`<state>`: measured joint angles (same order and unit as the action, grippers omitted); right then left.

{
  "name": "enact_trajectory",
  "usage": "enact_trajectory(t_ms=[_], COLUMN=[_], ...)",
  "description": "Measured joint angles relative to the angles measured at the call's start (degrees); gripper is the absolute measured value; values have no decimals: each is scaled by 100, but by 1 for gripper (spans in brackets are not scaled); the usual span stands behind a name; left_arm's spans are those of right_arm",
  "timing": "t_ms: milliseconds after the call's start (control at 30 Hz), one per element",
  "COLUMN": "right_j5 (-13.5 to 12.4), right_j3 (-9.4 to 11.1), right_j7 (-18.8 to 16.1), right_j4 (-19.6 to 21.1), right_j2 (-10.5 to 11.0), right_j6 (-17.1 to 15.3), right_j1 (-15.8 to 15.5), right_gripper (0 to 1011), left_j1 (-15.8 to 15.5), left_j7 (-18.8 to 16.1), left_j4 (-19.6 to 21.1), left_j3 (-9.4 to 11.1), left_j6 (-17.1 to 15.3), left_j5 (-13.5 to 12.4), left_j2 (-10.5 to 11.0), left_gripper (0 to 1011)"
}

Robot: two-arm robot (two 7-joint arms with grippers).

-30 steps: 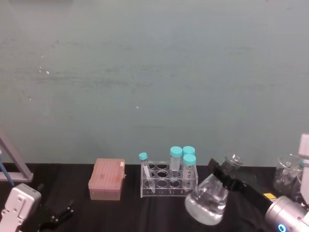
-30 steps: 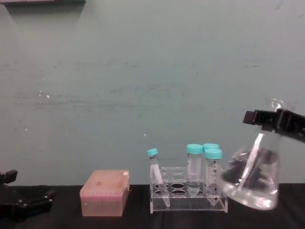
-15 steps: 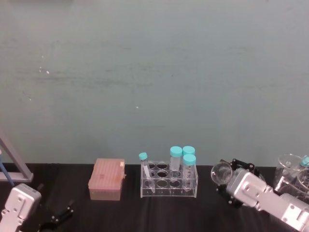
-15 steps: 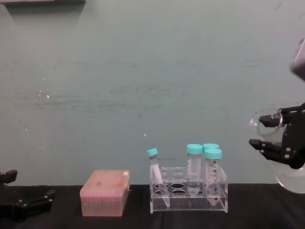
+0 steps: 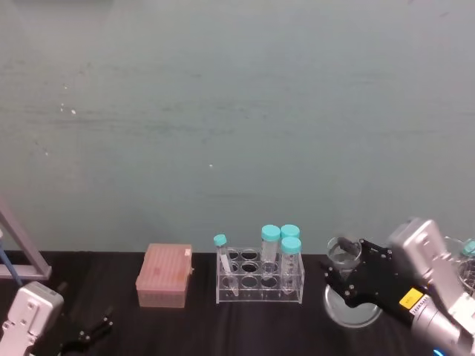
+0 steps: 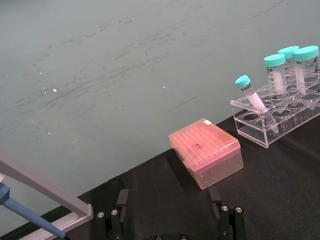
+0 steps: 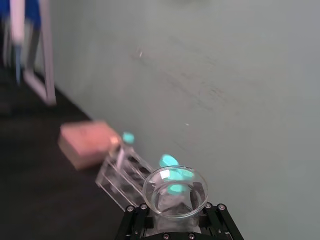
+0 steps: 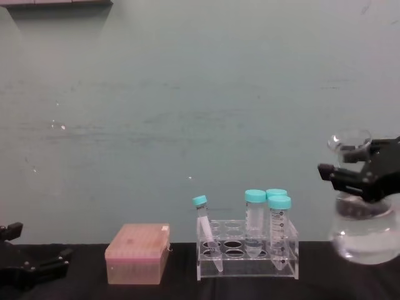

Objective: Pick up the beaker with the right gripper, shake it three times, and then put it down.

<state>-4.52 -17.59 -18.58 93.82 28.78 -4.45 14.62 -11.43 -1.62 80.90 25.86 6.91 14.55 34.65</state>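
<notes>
The beaker (image 8: 365,234) is a clear conical flask with some liquid in its base. It hangs upright, a little above the black table at the right. My right gripper (image 8: 357,176) is shut on the beaker's neck just below the flared rim. In the head view the beaker (image 5: 350,305) is right of the tube rack, with the right gripper (image 5: 355,273) around its neck. The right wrist view looks down into the beaker's rim (image 7: 175,191) between the black fingers (image 7: 134,210). My left gripper (image 6: 169,201) rests open at the table's near left, also seen as the left gripper (image 8: 34,265).
A clear tube rack (image 8: 247,259) with several teal-capped tubes stands mid-table, and a pink tip box (image 8: 137,253) sits left of it. More glassware (image 5: 466,273) stands at the far right. A pipette stand (image 5: 16,248) leans at the far left.
The right gripper swung the beaker from tilted with its base left, through neck-toward-rack, to upright now. The left arm stayed still.
</notes>
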Motion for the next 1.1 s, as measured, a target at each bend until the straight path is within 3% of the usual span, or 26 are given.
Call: enact_trajectory(t_ms=[167,300,567,1100], right_j5=[-1000,-1298,-1512,-1528], right_j3=[422,493,480,470], right_j7=[-178,-204,-167,-92], right_j4=[-151,-217,-236,-222], right_j2=[-497,-608,-606,-599], right_j6=[-252,-376,-486,-531], right_j1=[-146,-184,-220,-232], right_gripper=[449,449,449,449], left_j1=[0,0,0,0], left_j7=[0,0,0,0], left_j4=[0,0,0,0], left_j3=[0,0,0,0], left_j6=[0,0,0,0], left_j5=[0,0,0,0], left_j2=[0,0,0,0], left_gripper=[1000,1000,1000,1000])
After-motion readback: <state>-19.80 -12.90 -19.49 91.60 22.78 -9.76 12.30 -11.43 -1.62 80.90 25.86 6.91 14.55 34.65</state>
